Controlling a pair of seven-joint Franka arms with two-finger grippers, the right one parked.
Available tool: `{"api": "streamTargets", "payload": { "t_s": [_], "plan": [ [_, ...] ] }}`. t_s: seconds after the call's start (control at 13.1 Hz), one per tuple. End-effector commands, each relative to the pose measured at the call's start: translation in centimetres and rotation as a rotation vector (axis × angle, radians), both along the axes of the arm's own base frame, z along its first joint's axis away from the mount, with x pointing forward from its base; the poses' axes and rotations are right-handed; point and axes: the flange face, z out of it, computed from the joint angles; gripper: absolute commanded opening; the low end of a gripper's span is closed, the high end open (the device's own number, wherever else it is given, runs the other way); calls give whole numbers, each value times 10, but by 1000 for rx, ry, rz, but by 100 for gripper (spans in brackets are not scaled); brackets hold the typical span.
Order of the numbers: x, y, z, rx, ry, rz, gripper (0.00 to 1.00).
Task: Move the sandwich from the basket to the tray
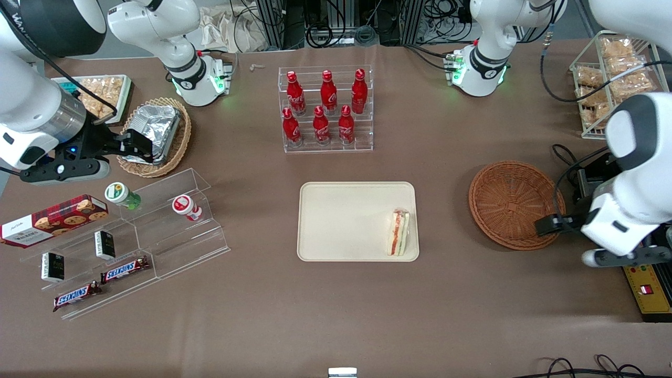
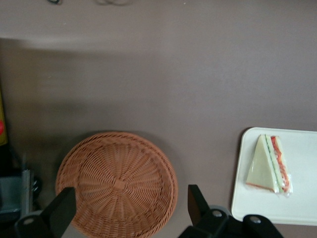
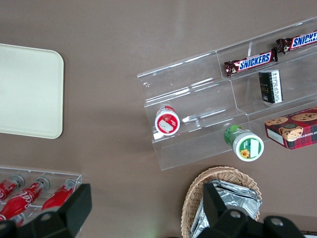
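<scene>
The sandwich (image 1: 398, 232) lies on the cream tray (image 1: 341, 220), at the tray's edge toward the working arm's end. It also shows in the left wrist view (image 2: 269, 164) on the tray (image 2: 302, 203). The reddish-brown wicker basket (image 1: 512, 202) is empty; it also shows in the left wrist view (image 2: 116, 183). My left gripper (image 1: 548, 224) hovers above the basket's rim, on the side nearer the front camera. It is open and empty, its fingers (image 2: 62, 210) spread wide over the basket.
A clear rack of red bottles (image 1: 325, 107) stands farther from the front camera than the tray. Clear acrylic shelves (image 1: 126, 247) with snacks and a tan wicker basket with a foil container (image 1: 155, 134) lie toward the parked arm's end. A wire rack of snack packs (image 1: 609, 79) stands near the working arm.
</scene>
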Motion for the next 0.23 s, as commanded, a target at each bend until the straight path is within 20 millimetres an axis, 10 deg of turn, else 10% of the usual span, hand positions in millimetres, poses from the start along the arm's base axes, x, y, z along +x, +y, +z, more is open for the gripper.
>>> {"api": "streamTargets", "payload": {
  "t_s": [0.0, 0.15],
  "plan": [
    [-1, 18, 19, 1, 10, 13, 100],
    [-2, 34, 21, -3, 9, 37, 100]
  ]
}}
